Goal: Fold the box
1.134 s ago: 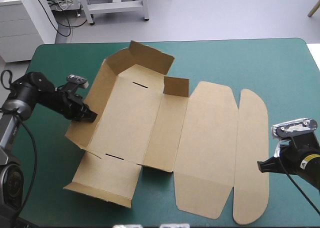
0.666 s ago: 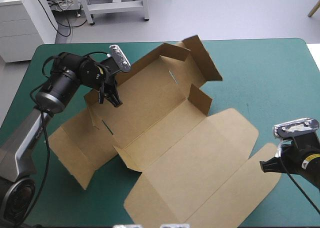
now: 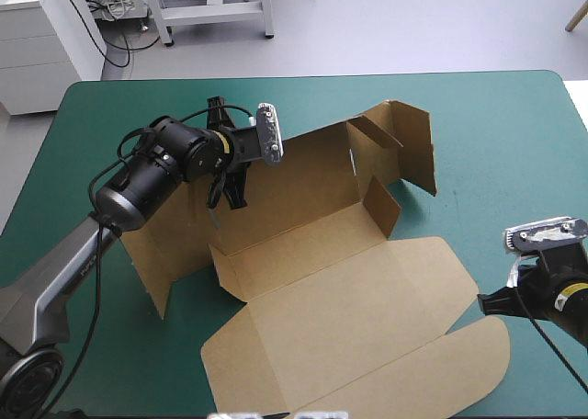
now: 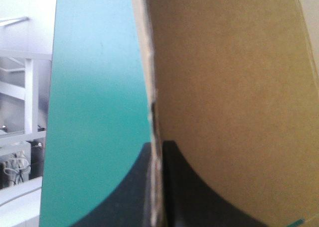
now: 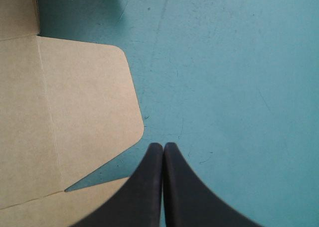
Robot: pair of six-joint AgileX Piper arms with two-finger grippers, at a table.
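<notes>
box (image 3: 312, 244): mid-table (image 3: 496, 134), walls part raised, long axis near-left to far-right, lid flat toward near edge | left gripper (image 4: 158, 145): pinching the far long wall | right gripper (image 5: 163, 146): pressed together, empty, just beside lid's right edge

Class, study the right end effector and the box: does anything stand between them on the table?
Nothing visible does. The right end effector, shut, is right at the edge of the flat lid of the box, with only bare teal-green cover on its other side. The left end effector is shut on a raised wall.
</notes>
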